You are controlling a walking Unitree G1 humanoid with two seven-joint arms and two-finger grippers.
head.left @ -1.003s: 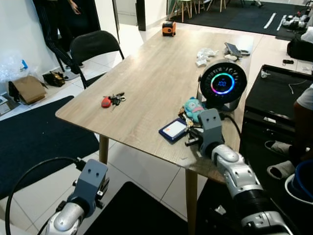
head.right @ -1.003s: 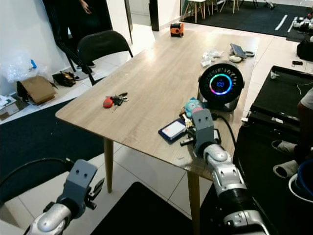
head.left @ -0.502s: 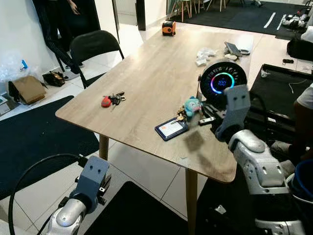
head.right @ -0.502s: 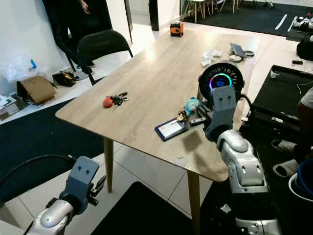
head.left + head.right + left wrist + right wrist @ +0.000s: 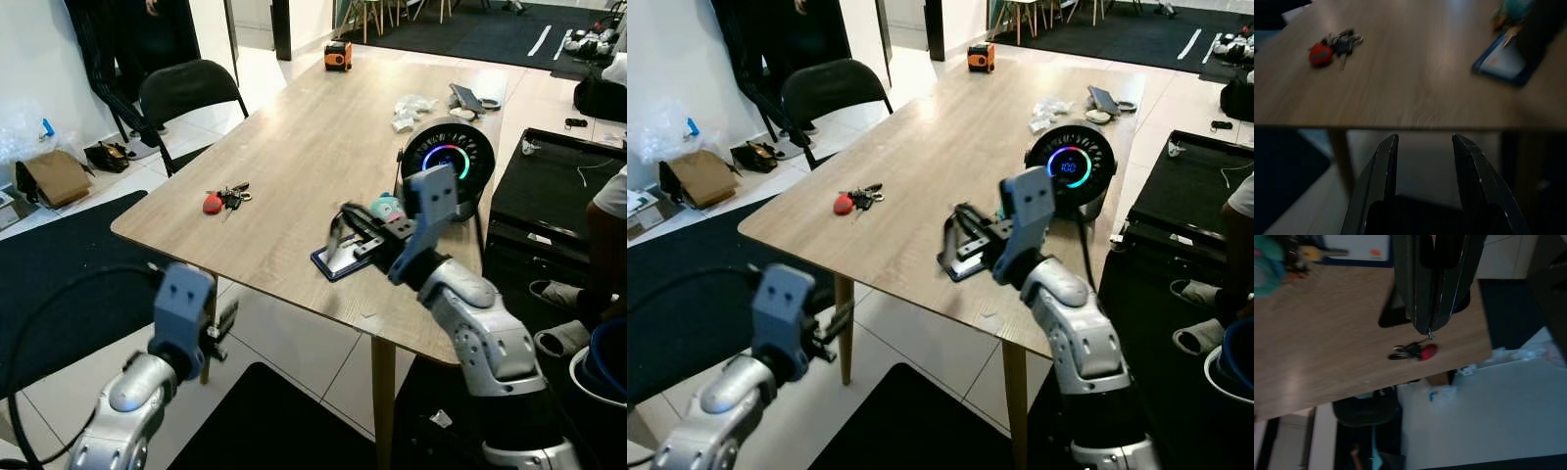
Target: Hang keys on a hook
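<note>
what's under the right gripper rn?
The right gripper hangs over the table, above the blue card, partly covering it. The teal toy lies behind it. Anything else beneath is hidden.

Arms: silver, rounded jointed shells, black ribbed collar on right forearm | Wrists: grey-blue angular blocks, two dark round screw holes each | left claw (image 5: 1421, 166): two long black tapered fingers | right claw (image 5: 340, 227): same black fingers | Cable: thick black loop at left arm

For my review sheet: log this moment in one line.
right gripper: shut, above table | left gripper: open, below table edge | keys: on table, untouched
</note>
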